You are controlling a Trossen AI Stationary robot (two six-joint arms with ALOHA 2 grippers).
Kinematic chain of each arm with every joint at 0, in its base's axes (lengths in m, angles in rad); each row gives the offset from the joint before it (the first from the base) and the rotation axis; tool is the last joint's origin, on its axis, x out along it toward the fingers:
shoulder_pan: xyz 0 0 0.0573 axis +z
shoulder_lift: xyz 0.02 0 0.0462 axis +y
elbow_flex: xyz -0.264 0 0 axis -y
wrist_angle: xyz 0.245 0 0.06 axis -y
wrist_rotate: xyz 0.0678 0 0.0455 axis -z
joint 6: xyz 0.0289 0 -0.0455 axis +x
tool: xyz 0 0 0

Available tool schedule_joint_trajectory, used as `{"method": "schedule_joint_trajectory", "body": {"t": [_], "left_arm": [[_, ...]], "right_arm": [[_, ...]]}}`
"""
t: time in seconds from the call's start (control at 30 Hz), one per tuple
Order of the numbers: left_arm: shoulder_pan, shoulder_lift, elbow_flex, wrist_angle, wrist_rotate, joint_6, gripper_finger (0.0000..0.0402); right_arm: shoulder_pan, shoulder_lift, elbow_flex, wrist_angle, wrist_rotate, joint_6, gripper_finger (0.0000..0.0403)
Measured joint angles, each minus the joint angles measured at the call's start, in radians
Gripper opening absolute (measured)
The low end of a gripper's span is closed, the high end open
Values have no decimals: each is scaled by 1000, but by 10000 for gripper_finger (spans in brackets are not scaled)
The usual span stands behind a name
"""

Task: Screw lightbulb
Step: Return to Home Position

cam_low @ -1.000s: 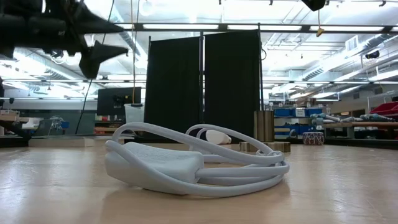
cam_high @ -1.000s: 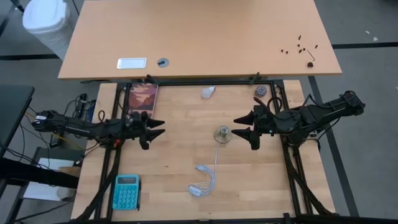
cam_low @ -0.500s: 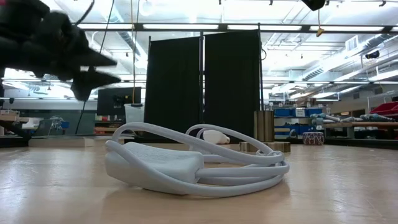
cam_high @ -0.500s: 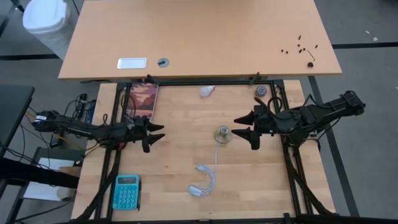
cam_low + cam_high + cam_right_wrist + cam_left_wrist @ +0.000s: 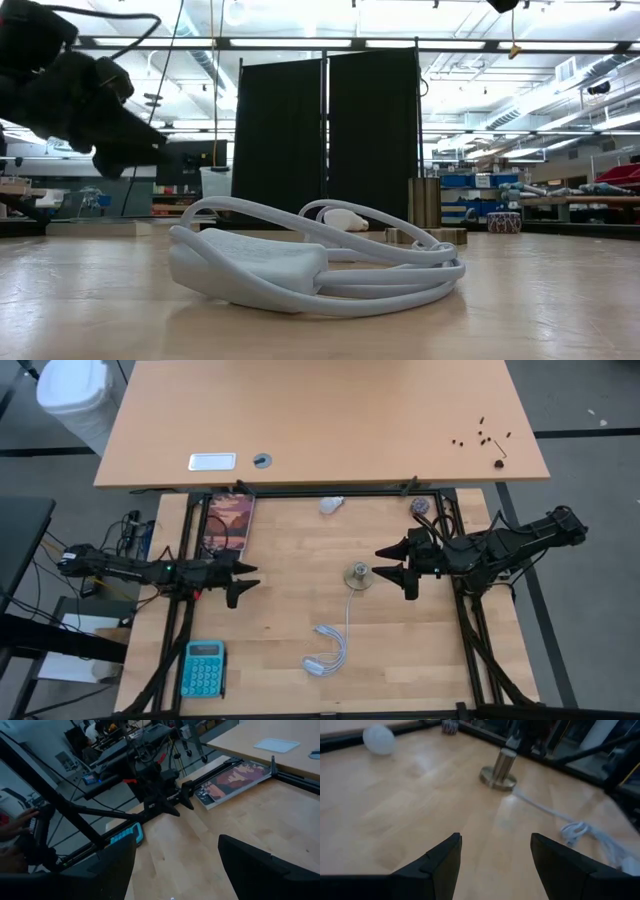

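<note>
The small white lightbulb (image 5: 333, 507) lies on its side near the table's far edge; the left wrist view (image 5: 379, 740) and the low view (image 5: 345, 218) show it too. The round metal socket (image 5: 357, 574) stands on its base at mid-table (image 5: 500, 770), and its white cord (image 5: 335, 645) runs toward the near edge. My left gripper (image 5: 255, 576) hangs open, low over the table's left part, well left of the socket (image 5: 495, 855). My right gripper (image 5: 380, 562) is open and raised just right of the socket (image 5: 175, 870). Neither holds anything.
The cord's coiled plug end (image 5: 250, 265) lies near the front edge. A teal calculator (image 5: 203, 668) sits at the front left, a book (image 5: 229, 522) at the far left and a small ball (image 5: 419, 506) at the far right. Black frame rails (image 5: 470, 650) border the table.
My left gripper has sunk toward the table, drawn back a little toward the left edge and tipped its fingers down from nearly level. Its fingers stay open. My right gripper and all the objects but the lightbulb, which has rolled slightly to the left, have kept still.
</note>
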Motion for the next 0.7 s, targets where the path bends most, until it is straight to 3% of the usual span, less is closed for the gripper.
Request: {"method": "schedule_joint_trajectory", "body": {"t": [0.7], "left_arm": [[0,-318,-1,31,1,1,241]], "right_arm": [[0,0,0,7,0,0,291]]}}
